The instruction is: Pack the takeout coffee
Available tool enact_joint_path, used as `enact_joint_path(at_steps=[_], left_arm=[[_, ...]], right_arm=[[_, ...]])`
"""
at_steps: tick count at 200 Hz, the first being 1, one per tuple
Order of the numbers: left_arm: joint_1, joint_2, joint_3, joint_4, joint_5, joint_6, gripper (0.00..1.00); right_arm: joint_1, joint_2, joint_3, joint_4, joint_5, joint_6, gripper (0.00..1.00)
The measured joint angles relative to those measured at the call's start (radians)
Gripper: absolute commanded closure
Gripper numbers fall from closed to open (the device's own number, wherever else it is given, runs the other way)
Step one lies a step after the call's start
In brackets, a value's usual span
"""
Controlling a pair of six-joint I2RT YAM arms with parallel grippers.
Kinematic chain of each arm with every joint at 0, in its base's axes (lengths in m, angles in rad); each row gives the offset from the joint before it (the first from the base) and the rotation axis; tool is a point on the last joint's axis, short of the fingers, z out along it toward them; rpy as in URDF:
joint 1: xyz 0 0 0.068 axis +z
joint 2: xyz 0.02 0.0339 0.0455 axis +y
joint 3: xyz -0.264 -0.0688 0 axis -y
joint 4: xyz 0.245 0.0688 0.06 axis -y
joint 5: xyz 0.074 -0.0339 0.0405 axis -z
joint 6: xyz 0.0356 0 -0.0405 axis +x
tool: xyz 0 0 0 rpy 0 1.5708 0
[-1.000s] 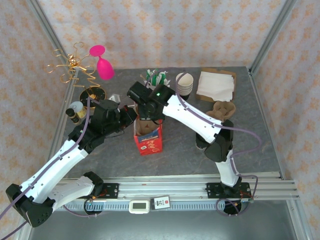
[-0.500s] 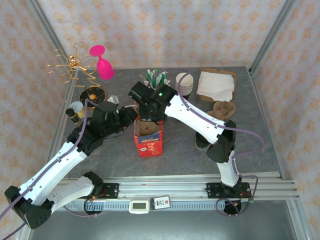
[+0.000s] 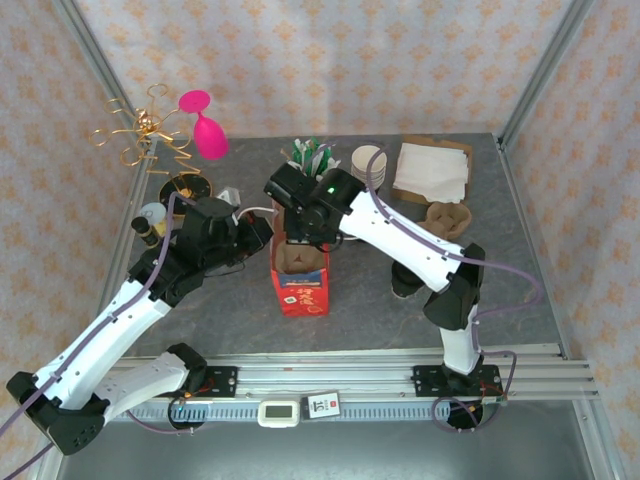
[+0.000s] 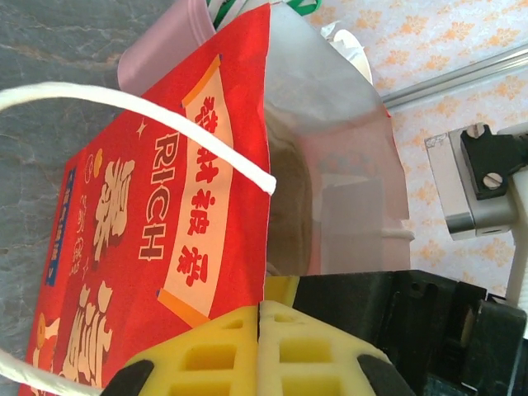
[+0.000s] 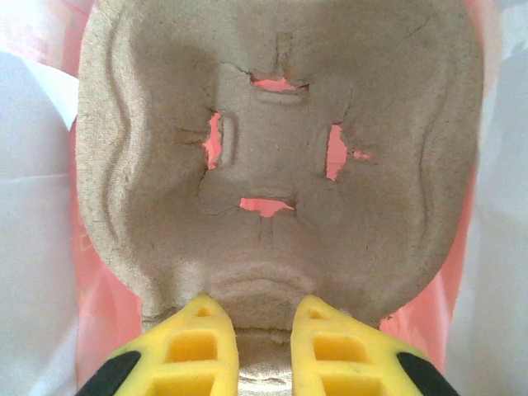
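Position of the takeout coffee [image 3: 402,283]: on the table [image 3: 520,290], to the right of the red paper bag [image 3: 299,290] and apart from it, beneath the right arm; we see only a dark part of it, the arm covering the rest, and we cannot tell whether it stands upright; neither gripper touches it.

We note the bag upright near the table's middle, mouth open, with a brown pulp cup carrier [image 5: 280,165] set inside it; the right gripper [image 5: 264,330] reaches down into the mouth, its yellow fingers drawn close and pinching the near rim of the carrier between them.

The left gripper [image 4: 260,330] is at the bag's left side; its pads are pressed together with the edge of the bag's red wall nipped between them; a white cord handle [image 4: 165,111] loops free in front of the printed face.

Behind the bag we record a holder of green and white sticks [image 3: 312,155], a stack of cream-lined cups [image 3: 368,166], and white napkins [image 3: 432,170] on a brown sheet; a second pulp carrier [image 3: 447,218] lies just in front of the napkins; at the far left a pink cup [image 3: 205,130] sits tilted at a gold wire stand [image 3: 145,135], with a small bottle [image 3: 151,218] near its foot.
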Motion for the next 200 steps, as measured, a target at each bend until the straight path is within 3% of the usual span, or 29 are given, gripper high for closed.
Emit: enact_joint_path(at_steps=[105,200], left_arm=[[-0.200,0.044,-0.032,0.203,-0.055,-0.176,1.00],[-0.219,-0.008,-0.144,0.319,-0.133,-0.299,1.00]], right_arm=[[-0.040,-0.178,-0.209,0.006,0.034,-0.001,0.86],[-0.041,-0.090,-0.200,0.008,0.035,-0.002,0.85]])
